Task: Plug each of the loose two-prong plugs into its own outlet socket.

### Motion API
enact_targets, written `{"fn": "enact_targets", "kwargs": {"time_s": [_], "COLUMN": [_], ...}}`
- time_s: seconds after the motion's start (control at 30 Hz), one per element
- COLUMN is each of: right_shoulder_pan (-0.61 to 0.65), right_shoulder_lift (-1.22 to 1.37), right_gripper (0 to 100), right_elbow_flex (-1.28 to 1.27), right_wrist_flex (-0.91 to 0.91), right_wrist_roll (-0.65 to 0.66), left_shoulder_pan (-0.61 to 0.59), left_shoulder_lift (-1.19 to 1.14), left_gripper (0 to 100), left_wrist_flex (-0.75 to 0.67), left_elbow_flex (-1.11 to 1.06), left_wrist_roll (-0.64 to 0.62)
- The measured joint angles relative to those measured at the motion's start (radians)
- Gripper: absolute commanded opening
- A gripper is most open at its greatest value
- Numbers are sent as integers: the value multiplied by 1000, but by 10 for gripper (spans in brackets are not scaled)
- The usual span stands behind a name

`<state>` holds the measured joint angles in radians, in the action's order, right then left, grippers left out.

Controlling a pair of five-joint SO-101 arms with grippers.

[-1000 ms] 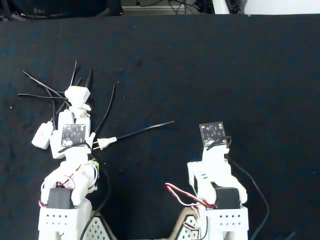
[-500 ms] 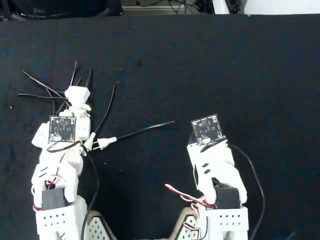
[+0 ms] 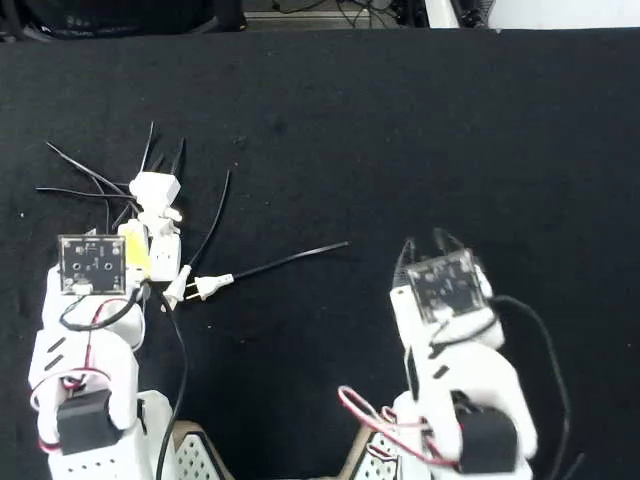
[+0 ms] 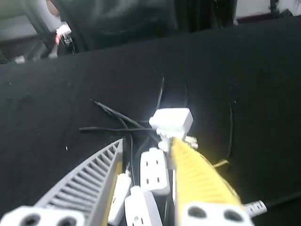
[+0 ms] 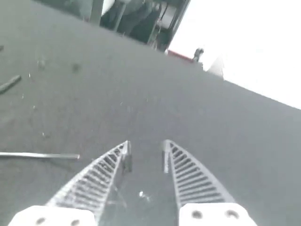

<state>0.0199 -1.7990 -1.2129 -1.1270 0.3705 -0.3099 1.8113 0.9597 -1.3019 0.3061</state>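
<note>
Counting two loose plugs (image 3: 205,288) and at least three white sockets (image 4: 155,172): the plugs lie just beside the sockets, and the black table (image 3: 400,120) runs wide beyond them. The left gripper (image 4: 146,141) is partly open and empty, straddling the sockets. The right gripper (image 5: 146,143), narrowly parted and empty, sits well apart. Both wrists have swung outward; the plugs are unmoved.

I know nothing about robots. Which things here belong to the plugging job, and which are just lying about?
Belongs to the job:
- loose white two-prong plugs on black cords
- white plastic outlet sockets
- left hand, open over the sockets
- right hand, open over bare cloth

Just lying about:
- black cloth-covered table
- dark cables beyond the table's far edge
</note>
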Motion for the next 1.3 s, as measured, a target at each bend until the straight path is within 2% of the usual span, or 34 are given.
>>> {"fn": "enact_targets", "kwargs": {"time_s": [0.13, 0.23, 0.43, 0.53, 0.63, 0.77, 0.87, 1.1, 1.3], "right_shoulder_pan": [0, 2, 2, 2, 34, 152, 244, 324, 327], "right_shoulder_lift": [17, 143, 408, 471, 546, 658, 740, 816, 812], "right_gripper": [123, 122, 123, 123, 123, 123, 123, 123, 123], "right_elbow_flex": [190, 310, 370, 347, 242, 63, -5, -78, -135], "right_wrist_flex": [-104, -161, -181, -107, 52, 318, 443, 491, 491], "right_wrist_roll": [0, -6, -89, -146, -153, -158, -216, -299, -301], "left_shoulder_pan": [0, 0, 0, 0, 35, 97, 117, 123, 44], "left_shoulder_lift": [-130, -298, -713, -868, -991, -1146, -1272, -1590, -1809], "left_gripper": [191, 191, 193, 198, 264, 295, 295, 271, 270], "left_wrist_flex": [81, 144, 235, 235, 224, 152, 121, 51, -15], "left_elbow_flex": [121, 255, 422, 453, 471, 479, 520, 680, 832], "left_wrist_roll": [0, 0, -3, -3, -3, -3, -3, -54, -58]}}
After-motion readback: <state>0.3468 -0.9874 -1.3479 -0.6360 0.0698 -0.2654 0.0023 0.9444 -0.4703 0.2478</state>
